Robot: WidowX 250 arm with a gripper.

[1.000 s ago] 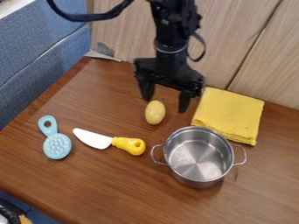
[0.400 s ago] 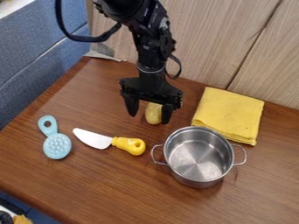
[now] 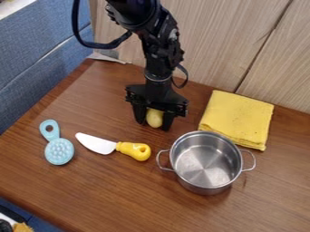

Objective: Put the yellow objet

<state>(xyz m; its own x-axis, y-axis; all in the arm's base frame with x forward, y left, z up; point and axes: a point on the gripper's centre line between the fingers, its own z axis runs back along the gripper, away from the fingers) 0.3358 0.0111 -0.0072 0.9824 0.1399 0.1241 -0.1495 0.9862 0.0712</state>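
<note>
My black gripper (image 3: 153,121) hangs over the upper middle of the table in the camera view, pointing down. Its two fingers are closed against the left and right sides of a yellow oval object (image 3: 155,118), like a small potato or egg. The object's top is hidden under the gripper's body. It is low at the table's surface; whether it touches the wood I cannot tell.
A steel pot (image 3: 205,162) with two handles stands right of centre, a folded yellow cloth (image 3: 237,118) behind it. A toy knife (image 3: 115,146) with a yellow handle and a light blue brush (image 3: 59,151) lie to the left.
The gripper has come left and down to the yellow object, and its fingers have drawn together on it. The object has shifted slightly left.
</note>
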